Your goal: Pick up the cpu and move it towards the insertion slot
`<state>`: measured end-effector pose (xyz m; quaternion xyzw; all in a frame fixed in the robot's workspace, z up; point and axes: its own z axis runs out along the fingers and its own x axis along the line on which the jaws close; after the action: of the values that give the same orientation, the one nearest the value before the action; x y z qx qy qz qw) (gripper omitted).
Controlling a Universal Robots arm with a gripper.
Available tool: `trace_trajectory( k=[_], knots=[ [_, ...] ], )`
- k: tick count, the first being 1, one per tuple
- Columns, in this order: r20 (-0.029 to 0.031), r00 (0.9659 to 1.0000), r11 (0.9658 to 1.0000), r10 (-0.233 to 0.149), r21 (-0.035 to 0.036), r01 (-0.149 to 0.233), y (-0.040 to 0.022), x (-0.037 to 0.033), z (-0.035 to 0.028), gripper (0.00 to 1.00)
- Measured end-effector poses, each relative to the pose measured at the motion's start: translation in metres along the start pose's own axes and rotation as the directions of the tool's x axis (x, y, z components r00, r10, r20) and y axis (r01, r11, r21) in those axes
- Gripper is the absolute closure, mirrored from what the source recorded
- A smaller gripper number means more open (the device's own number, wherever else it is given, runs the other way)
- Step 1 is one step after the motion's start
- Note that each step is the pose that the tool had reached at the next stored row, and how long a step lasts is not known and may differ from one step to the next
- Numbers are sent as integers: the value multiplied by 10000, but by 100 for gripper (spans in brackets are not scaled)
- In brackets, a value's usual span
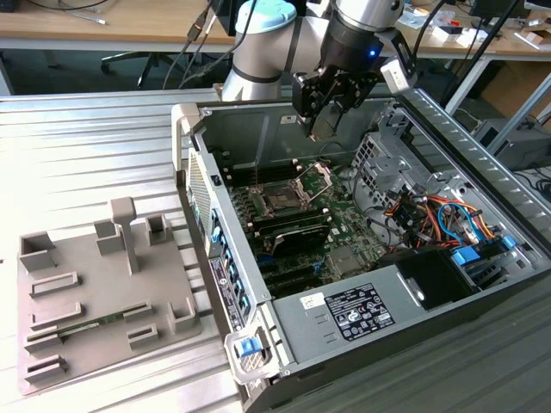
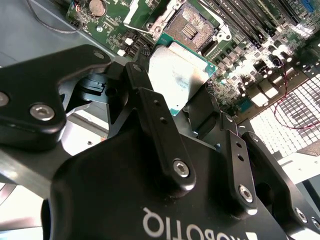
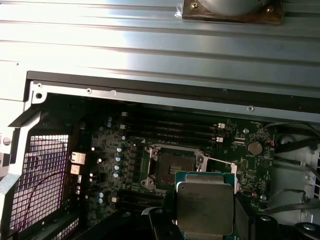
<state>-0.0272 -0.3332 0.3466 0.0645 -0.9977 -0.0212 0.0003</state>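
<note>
pincer [image 1: 323, 120] pinching cpu [image 3: 205, 207], lifted & hanging inside pc case [image 1: 482, 155] above mobo, near insertion slot [image 3: 172, 167] but not over it yet.

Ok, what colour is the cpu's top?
Pale silver-white, with a green edge; the cpu shows best in the first wrist view.

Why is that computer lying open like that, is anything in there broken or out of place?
Nothing looks broken. The computer case lies on its side with its panel off. The gripper holds the cpu above the motherboard, and the insertion slot stands open and empty with its plate raised.
</note>
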Motion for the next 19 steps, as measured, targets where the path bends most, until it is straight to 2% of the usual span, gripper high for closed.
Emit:
trace_trajectory(
  k=[19],
  knots=[
    [0,10000,10000,0,0,0,-3,0,81,45]
  ],
)
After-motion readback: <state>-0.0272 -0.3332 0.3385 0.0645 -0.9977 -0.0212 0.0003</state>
